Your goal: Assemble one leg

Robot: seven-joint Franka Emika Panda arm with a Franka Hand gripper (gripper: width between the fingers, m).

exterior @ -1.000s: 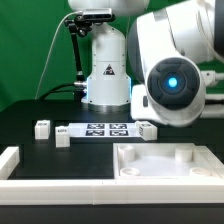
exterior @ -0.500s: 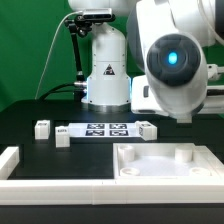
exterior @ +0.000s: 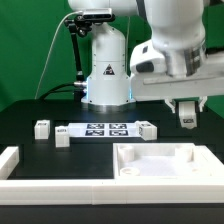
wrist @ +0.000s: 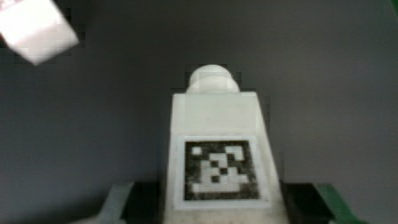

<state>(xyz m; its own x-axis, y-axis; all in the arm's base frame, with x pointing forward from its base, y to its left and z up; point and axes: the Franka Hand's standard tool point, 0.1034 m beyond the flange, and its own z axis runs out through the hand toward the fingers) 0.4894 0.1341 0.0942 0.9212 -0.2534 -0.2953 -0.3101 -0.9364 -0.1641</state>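
My gripper (exterior: 187, 108) hangs at the exterior view's right, above the table, shut on a leg (exterior: 187, 119). In the wrist view the leg (wrist: 221, 140) is a white block with a black-and-white tag and a rounded peg at its far end, clamped between my gripper's (wrist: 222, 203) fingers (wrist: 135, 200). Three more legs lie on the black table: one (exterior: 41, 128) at the exterior view's left, one (exterior: 62, 137) beside the marker board, one (exterior: 147, 128) at the board's other end.
The marker board (exterior: 100, 129) lies in the middle of the table. A large white tray-like piece (exterior: 135, 172) with raised rims sits in front. A white rim (exterior: 10, 160) borders the front left. A white block (wrist: 36, 30) shows in the wrist view.
The arm's wrist has swung up and away from the camera. The gripper, hidden before, now shows at the right holding the leg above the table.
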